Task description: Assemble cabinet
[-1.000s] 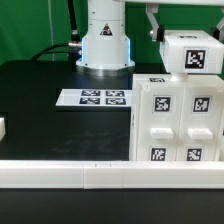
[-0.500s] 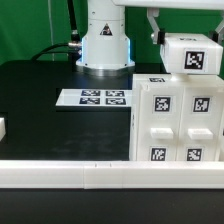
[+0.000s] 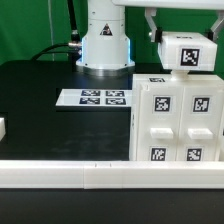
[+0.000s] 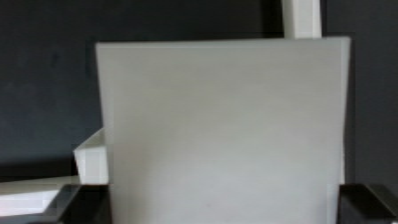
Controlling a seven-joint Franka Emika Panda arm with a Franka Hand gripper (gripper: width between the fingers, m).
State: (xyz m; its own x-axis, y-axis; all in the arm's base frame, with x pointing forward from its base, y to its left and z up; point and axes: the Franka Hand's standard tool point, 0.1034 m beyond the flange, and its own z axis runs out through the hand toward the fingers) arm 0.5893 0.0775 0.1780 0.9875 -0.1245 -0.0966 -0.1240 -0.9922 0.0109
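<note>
The cabinet (image 3: 180,115) is a large white box with black-and-white tags, standing at the exterior view's right near the front. My gripper (image 4: 217,206) is shut on a white tagged drawer block (image 3: 190,52) and holds it in the air just above the cabinet's top. In the wrist view the block (image 4: 217,120) fills the space between my dark fingers (image 4: 71,205). Its plain white face hides what lies below it.
The marker board (image 3: 95,98) lies flat on the black table to the left of the cabinet. A long white rail (image 3: 90,176) runs along the front edge. A small white part (image 3: 3,128) sits at the far left. The robot base (image 3: 105,45) stands behind.
The held block has shifted very slightly up and to the exterior view's left above the cabinet. Nothing else has moved.
</note>
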